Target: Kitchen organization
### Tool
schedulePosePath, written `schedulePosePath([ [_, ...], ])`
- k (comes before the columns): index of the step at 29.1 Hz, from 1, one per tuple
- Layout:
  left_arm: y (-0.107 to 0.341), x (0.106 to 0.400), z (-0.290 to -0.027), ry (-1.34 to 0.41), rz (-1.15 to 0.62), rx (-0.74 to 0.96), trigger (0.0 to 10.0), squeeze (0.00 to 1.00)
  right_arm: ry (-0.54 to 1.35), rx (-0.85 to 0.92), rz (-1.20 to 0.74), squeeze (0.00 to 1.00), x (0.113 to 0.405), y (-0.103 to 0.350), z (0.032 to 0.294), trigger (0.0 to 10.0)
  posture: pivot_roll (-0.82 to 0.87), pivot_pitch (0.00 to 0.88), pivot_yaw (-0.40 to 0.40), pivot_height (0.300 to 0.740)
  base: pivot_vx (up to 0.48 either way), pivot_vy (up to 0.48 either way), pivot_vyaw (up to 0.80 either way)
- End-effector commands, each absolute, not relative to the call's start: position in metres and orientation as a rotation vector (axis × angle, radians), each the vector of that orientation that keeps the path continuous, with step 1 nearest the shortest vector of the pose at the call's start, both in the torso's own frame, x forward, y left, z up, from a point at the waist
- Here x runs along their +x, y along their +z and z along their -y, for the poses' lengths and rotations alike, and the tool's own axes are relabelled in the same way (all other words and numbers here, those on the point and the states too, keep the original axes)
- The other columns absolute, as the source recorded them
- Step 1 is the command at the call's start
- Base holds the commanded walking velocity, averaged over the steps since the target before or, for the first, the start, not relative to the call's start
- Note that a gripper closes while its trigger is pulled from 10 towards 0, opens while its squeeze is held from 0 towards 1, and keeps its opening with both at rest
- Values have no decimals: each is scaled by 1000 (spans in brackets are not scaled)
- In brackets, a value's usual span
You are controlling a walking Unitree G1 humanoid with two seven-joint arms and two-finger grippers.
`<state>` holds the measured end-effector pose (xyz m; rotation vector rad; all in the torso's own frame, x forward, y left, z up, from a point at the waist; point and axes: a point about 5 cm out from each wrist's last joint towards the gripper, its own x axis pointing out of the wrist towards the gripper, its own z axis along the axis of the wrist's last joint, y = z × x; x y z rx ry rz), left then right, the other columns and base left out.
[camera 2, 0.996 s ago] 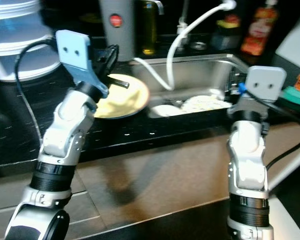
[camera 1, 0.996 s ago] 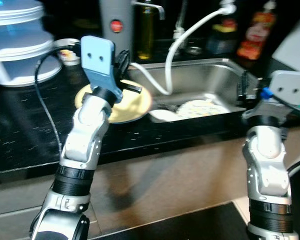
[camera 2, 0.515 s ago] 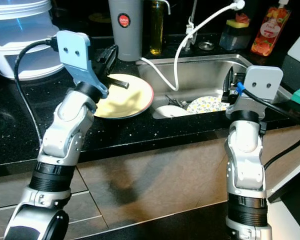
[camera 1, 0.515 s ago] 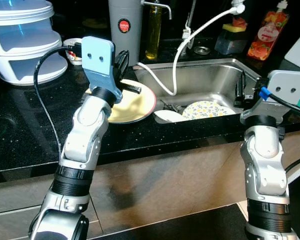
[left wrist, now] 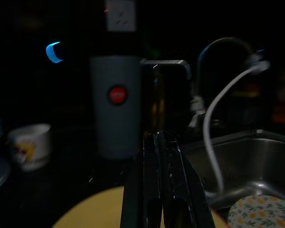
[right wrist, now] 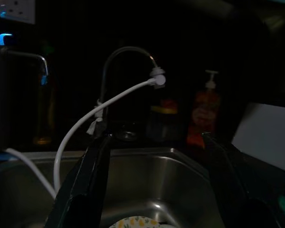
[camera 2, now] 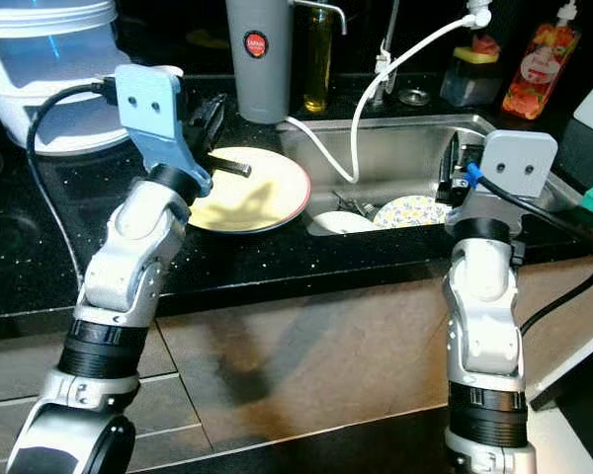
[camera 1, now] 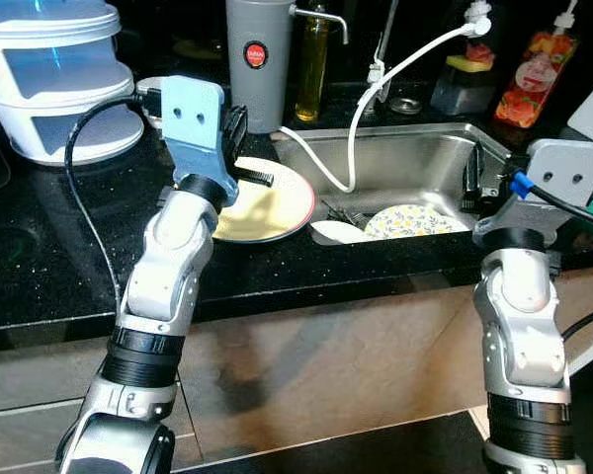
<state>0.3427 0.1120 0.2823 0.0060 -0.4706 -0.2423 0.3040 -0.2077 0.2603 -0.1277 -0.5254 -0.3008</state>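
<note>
Nearest, two silver arms raised before a black speckled desk (camera 1: 40, 267) with a steel sink (camera 1: 415, 163) set into it. At left, left hand (camera 1: 239, 133) poised over the near rim of a yellow plate (camera 1: 272, 202) with a reddish edge, fingers (left wrist: 161, 185) pressed together, nothing between them, plate lying flat on the desk just beside the sink. At right, right hand (camera 1: 471, 178) held above the sink's right edge, fingers (right wrist: 85, 190) spread wide apart, gripping nothing. Down in the basin, a flower-patterned plate (camera 1: 405, 219) beside a white dish (camera 1: 338, 232), with a white hose (camera 1: 376, 89) curving in from the tap above. Farther back on the desk, a stacked white container (camera 1: 54, 79) at the far left, a small white cup (left wrist: 28, 145) near it, then a tall grey canister (camera 1: 259, 59) with a red dot, a bottle of yellowish oil (camera 1: 312, 64), a sponge holder (camera 1: 465, 84) and an orange soap bottle (camera 1: 534, 79) behind the sink.
</note>
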Motion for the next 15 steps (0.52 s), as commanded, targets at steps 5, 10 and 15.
schedulePosePath([
  [5, 281, 343, -108, -250, 459, 13, 10000, 0, -311, -128, 509, 0, 303, 258, 211, 10000, -5, 28, -67, 740, 0, -469, 0],
  [10, 281, 343, -108, -248, 457, 11, 10000, 0, -310, -130, 510, 0, 302, 259, 212, 10000, -5, 28, -67, 740, 0, -438, 0],
  [15, 280, 344, -108, -245, 456, 13, 10000, 0, -308, -130, 510, 0, 302, 259, 212, 10000, -5, 28, -67, 740, 0, -394, 0],
])
